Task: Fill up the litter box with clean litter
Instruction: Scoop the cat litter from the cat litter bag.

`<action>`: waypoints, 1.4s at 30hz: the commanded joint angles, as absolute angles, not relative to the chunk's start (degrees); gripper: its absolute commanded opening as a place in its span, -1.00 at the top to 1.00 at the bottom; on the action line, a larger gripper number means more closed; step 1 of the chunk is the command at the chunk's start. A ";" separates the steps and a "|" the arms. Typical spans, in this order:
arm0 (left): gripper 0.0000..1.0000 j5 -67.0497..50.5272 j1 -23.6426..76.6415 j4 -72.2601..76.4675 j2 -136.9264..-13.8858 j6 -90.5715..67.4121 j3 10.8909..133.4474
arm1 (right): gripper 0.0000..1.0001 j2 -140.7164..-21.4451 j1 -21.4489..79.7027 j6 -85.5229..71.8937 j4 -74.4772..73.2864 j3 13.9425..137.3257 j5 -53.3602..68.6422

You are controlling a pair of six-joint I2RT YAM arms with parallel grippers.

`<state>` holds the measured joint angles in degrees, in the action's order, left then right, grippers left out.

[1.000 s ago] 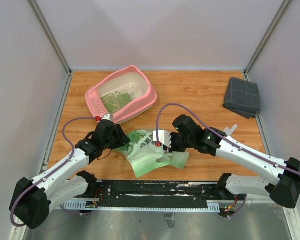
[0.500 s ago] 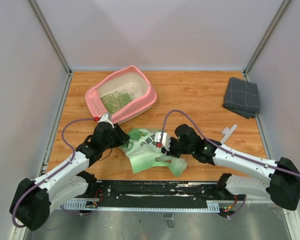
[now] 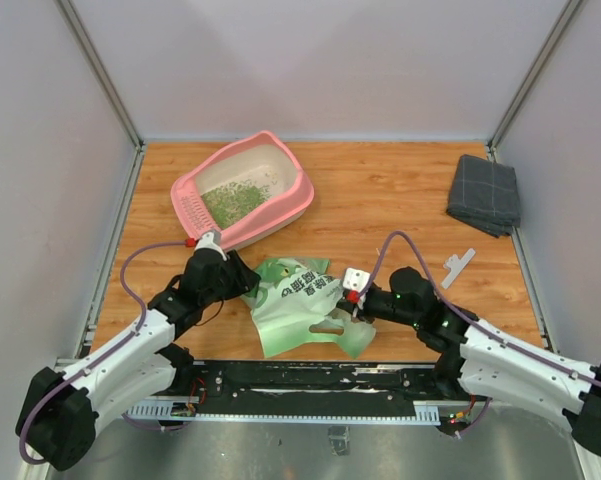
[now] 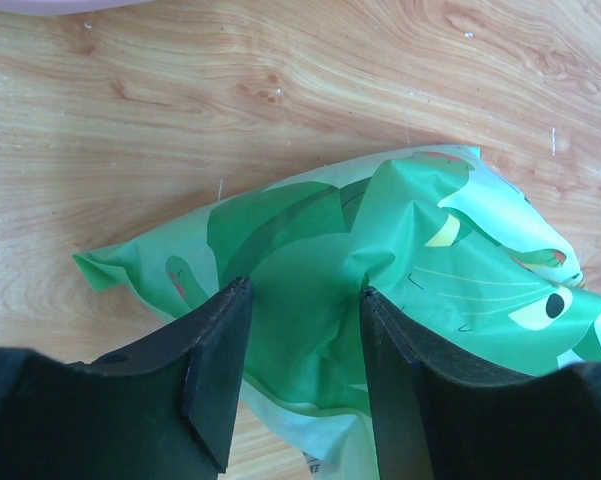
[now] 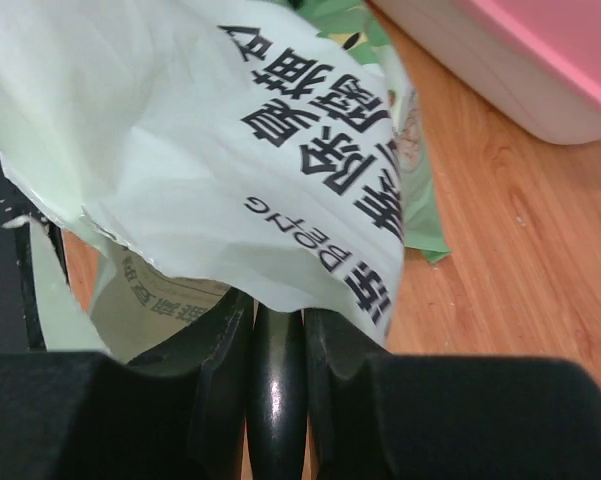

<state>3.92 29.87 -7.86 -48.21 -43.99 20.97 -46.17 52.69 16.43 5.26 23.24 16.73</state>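
The pink litter box (image 3: 298,196) stands at the back left, and its pink rim (image 5: 565,45) shows in the right wrist view. Clean litter (image 3: 232,203), green granules, lies in a thin patch inside it. A light green printed bag (image 3: 300,300) lies crumpled on the wood between my arms. My left gripper (image 3: 248,283) (image 4: 300,300) sits at the bag's left edge, jaws apart, with a loose fold of bag (image 4: 420,230) between them. My right gripper (image 3: 348,303) (image 5: 277,310) is at the bag's right edge, shut on a glossy black handle (image 5: 276,390). The bag (image 5: 230,130) hides the handle's far end.
A folded grey cloth (image 3: 484,193) lies at the back right corner. A small pale clip-like piece (image 3: 458,264) rests on the wood behind my right arm. Grey walls close in the table on three sides.
My right arm has turned its gripper nearly in place; the shiny metal piece at its jaws no longer shows. The bag has shifted and flattened. The left arm has barely moved.
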 commanded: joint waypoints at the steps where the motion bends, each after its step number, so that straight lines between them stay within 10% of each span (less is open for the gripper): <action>1: -0.04 3.69 30.70 -13.15 -46.68 -44.35 20.03 | 0.98 -39.07 51.16 13.44 6.45 22.27 14.33; 32: -0.21 6.34 30.70 -27.44 -41.88 -28.64 47.94 | 0.98 -4.91 51.13 -2.05 -20.69 28.76 6.81; 42: -0.03 -16.78 30.83 -17.83 -41.66 -19.05 49.93 | 0.98 -5.13 51.15 -0.55 -24.06 31.58 8.69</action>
